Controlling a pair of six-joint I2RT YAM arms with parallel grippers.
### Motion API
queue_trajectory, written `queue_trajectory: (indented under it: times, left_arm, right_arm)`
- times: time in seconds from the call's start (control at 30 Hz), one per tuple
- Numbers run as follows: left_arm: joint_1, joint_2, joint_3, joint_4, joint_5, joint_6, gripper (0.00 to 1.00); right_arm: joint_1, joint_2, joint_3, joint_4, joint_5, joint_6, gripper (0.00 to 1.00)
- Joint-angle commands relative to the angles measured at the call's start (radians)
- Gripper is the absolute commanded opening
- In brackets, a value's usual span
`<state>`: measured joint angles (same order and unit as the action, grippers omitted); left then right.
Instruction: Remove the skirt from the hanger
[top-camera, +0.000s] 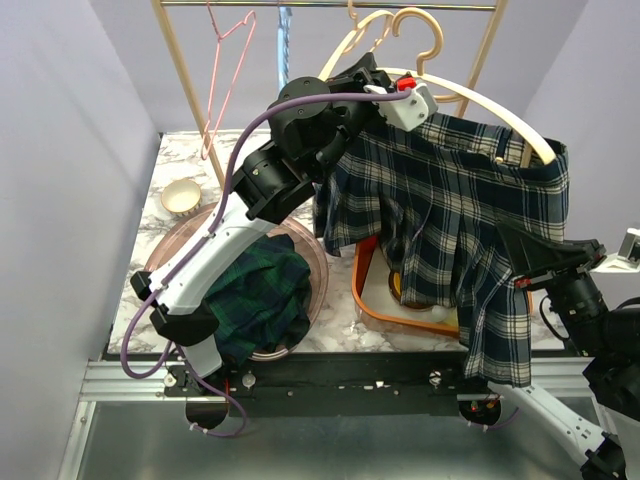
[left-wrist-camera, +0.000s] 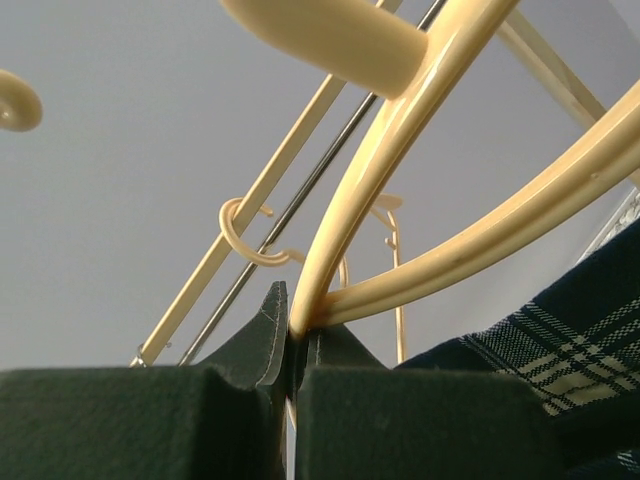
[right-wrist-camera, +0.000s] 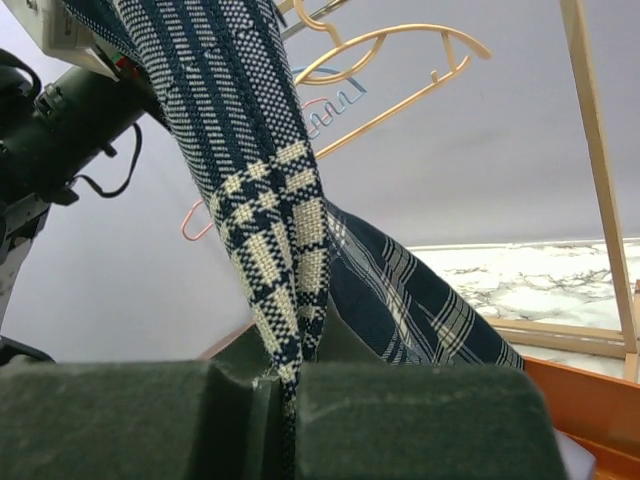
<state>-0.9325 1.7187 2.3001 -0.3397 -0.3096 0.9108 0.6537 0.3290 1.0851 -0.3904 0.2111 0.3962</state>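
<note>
Pleats of the plaid skirt (top-camera: 450, 200) hang from the cream hanger (top-camera: 503, 112), raised over the orange tub (top-camera: 362, 287). The left gripper (left-wrist-camera: 292, 350) is pressed together on the hanger where its arms meet, apparently to steady it. The right gripper (right-wrist-camera: 285, 385) pinches the skirt's right side edge, probably so the fabric can be tugged free.
</note>
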Motion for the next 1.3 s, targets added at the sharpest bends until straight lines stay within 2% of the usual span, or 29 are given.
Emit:
queue_trajectory:
  times: [0.0,0.17,0.3,0.4,0.53,0.67,0.83,1.03,1.27]
  left_arm:
    - [0.052,-0.099,0.068,0.252,-0.25,-0.147,0.0]
    - [0.103,-0.119,0.047,0.225,-0.266,-0.208,0.0]
    - [0.112,-0.134,0.051,0.199,-0.246,-0.285,0.0]
    - [0.112,-0.139,0.076,0.154,-0.179,-0.393,0.0]
    - [0.11,-0.188,0.0,0.162,-0.059,-0.522,0.0]
    - [0.11,-0.252,-0.054,0.16,0.104,-0.67,0.0]
    - [0.11,-0.332,-0.137,0.157,0.225,-0.793,0.0]
    - [0.112,-0.485,-0.298,0.193,0.224,-0.886,0.0]
    - [0.112,-0.651,-0.433,0.143,0.262,-0.908,0.0]
  right_arm:
    - [0.003,-0.054,-0.022,-0.027,0.118,0.059,0.01]
    - [0.003,-0.146,-0.056,-0.013,0.284,0.102,0.01]
    - [0.003,-0.15,-0.071,0.031,0.252,0.081,0.01]
    - [0.003,-0.099,-0.063,0.074,0.137,0.06,0.01]
    - [0.003,0.033,-0.025,0.172,-0.153,0.017,0.01]
    - [0.003,0.214,0.096,0.219,-0.347,-0.002,0.01]
    - [0.003,0.443,0.278,0.326,-0.577,0.01,0.01]
    - [0.003,0.611,0.516,0.364,-0.68,0.003,0.01]
    - [0.003,0.716,0.585,0.534,-0.785,0.056,0.01]
